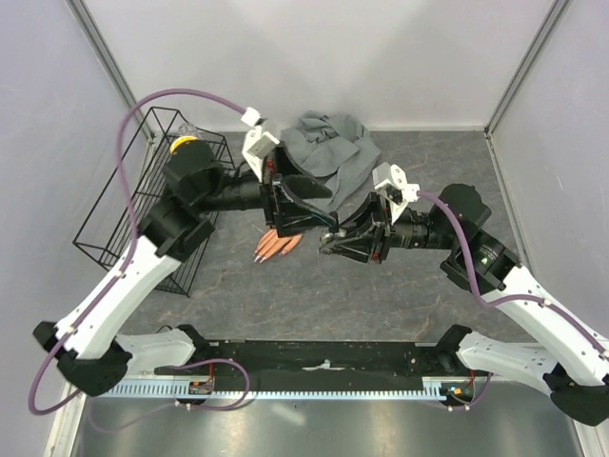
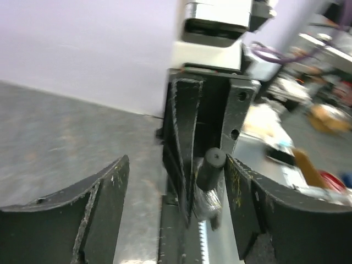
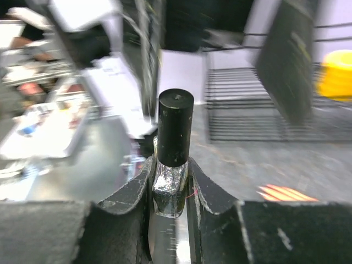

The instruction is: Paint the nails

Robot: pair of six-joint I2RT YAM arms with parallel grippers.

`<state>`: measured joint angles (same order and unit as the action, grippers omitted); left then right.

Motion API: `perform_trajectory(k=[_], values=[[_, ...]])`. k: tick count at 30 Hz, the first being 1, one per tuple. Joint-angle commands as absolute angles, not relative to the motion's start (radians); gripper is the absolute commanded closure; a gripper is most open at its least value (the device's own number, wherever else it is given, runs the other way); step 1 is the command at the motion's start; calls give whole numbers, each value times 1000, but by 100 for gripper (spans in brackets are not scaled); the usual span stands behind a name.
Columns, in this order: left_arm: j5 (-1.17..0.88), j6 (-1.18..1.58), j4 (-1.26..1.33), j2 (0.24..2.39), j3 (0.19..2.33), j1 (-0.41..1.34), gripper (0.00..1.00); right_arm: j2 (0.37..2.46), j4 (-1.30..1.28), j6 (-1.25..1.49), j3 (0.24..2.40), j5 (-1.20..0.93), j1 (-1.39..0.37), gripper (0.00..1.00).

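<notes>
My right gripper (image 1: 330, 244) is shut on a small glass nail polish bottle (image 3: 170, 190) with a black cap (image 3: 175, 127) and holds it above the table. My left gripper (image 1: 306, 206) is open. In the left wrist view its fingers (image 2: 102, 209) stand wide on either side of the bottle's cap (image 2: 210, 165), which sits close to the right finger without being gripped. The peach mannequin hand (image 1: 277, 248) lies on the table just left of the bottle, and its fingers also show in the right wrist view (image 3: 284, 193). Its grey sleeve (image 1: 330, 145) lies behind. The nails are too small to make out in any detail.
A black wire basket (image 1: 128, 205) stands at the left with a yellow-capped object (image 1: 185, 145) in it; it also shows in the right wrist view (image 3: 242, 104). Grey walls close in the back and sides.
</notes>
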<state>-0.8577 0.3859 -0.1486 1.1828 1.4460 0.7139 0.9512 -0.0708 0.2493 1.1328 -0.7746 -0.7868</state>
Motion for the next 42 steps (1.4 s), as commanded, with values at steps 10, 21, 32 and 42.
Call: perform_trajectory(k=[10, 21, 32, 42], values=[[-22, 393, -195, 1045, 1350, 842, 50, 1039, -210, 118, 1281, -276, -795, 100], [83, 330, -153, 1164, 1387, 953, 56, 1037, -210, 117, 1278, -270, -795, 100], [-672, 227, -63, 1181, 1367, 891, 98, 986, -190, 52, 1223, -617, -795, 100], [-1171, 406, 77, 1164, 1340, 785, 92, 931, 141, 293, 1086, -1082, -793, 100]])
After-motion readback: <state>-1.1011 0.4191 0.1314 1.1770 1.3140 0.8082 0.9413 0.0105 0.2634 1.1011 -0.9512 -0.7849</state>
